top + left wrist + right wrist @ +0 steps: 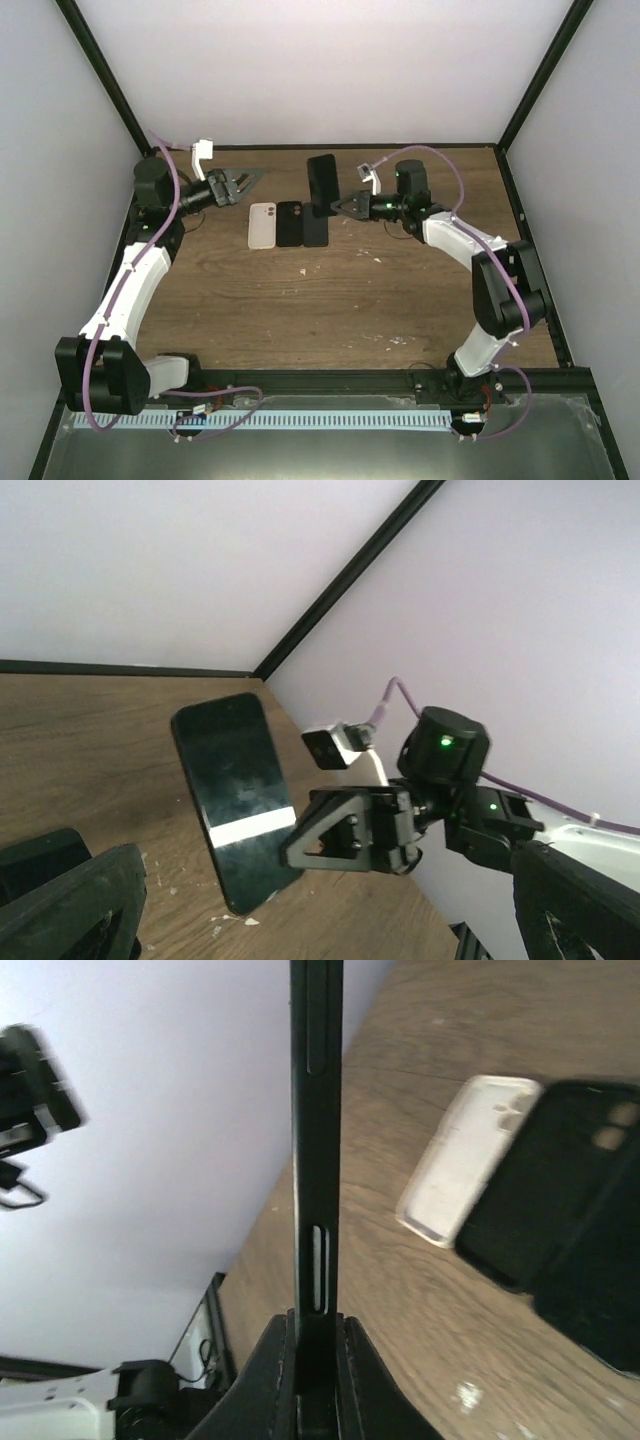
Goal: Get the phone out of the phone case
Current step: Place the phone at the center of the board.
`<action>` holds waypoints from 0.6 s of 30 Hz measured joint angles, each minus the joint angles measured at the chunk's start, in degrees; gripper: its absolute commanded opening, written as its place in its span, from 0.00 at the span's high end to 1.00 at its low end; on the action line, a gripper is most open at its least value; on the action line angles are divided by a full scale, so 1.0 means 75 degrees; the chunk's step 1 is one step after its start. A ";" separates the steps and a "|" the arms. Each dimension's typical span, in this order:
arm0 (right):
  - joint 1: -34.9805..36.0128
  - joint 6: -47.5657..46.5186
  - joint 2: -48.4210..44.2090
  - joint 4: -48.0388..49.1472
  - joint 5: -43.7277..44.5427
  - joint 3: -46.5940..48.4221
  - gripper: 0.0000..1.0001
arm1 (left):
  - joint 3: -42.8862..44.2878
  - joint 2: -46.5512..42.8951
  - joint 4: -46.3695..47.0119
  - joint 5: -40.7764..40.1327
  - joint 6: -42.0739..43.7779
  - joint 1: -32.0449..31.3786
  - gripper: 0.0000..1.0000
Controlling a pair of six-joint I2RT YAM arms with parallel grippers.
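Note:
My right gripper (340, 207) is shut on the lower edge of a black phone (322, 178) and holds it upright above the back middle of the table. The right wrist view shows the phone edge-on (316, 1110) between the two fingers (262, 1380). The left wrist view shows its dark glossy face (232, 795). A white phone case (262, 225), a black case (290, 223) and a third flat black piece (315, 226) lie side by side on the table. My left gripper (252, 183) is open and empty, left of the phone and pointing at it.
The wooden table (350, 300) is walled by white panels with black frame posts (110, 85). The cases also show in the right wrist view, white (465, 1160) and black (550, 1195). Small white specks lie on the wood (375, 258).

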 measured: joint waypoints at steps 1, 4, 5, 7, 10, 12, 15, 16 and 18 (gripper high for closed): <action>-0.0122 -0.0090 0.0137 -0.0093 0.0032 -0.0006 0.99 | 0.0000 0.0000 -0.0003 -0.0012 0.0006 0.0000 0.00; -0.0466 -0.0338 0.0618 -0.0495 0.0192 -0.0009 0.99 | 0.0000 0.0000 -0.0032 -0.0050 0.0032 0.0000 0.00; -0.0568 -0.0405 0.0772 -0.0629 0.0248 -0.0009 0.99 | 0.0000 0.0000 -0.0038 -0.0064 0.0041 0.0000 0.00; -0.0726 -0.0551 0.1049 -0.0921 0.0370 -0.0009 0.99 | 0.0000 0.0000 -0.0047 -0.0082 0.0076 0.0000 0.00; -0.0889 -0.0758 0.1378 -0.1294 0.0510 0.0003 0.99 | 0.0000 0.0003 -0.0055 -0.0096 0.0114 0.0003 0.00; -0.0959 -0.0941 0.1582 -0.1597 0.0597 0.0070 0.99 | 0.0000 0.0009 -0.0058 -0.0096 0.0134 0.0003 0.00; -0.0976 -0.1125 0.1874 -0.1906 0.0644 0.0239 0.99 | 0.0000 0.0038 -0.0055 -0.0099 0.0140 0.0003 0.00; -0.0976 -0.1163 0.1958 -0.1967 0.0647 0.0280 0.99 | 0.0000 0.0052 -0.0050 -0.0099 0.0140 0.0003 0.00; -0.0979 -0.1215 0.2101 -0.2095 0.0638 0.0358 0.99 | 0.0000 0.0090 -0.0038 -0.0099 0.0137 0.0003 0.00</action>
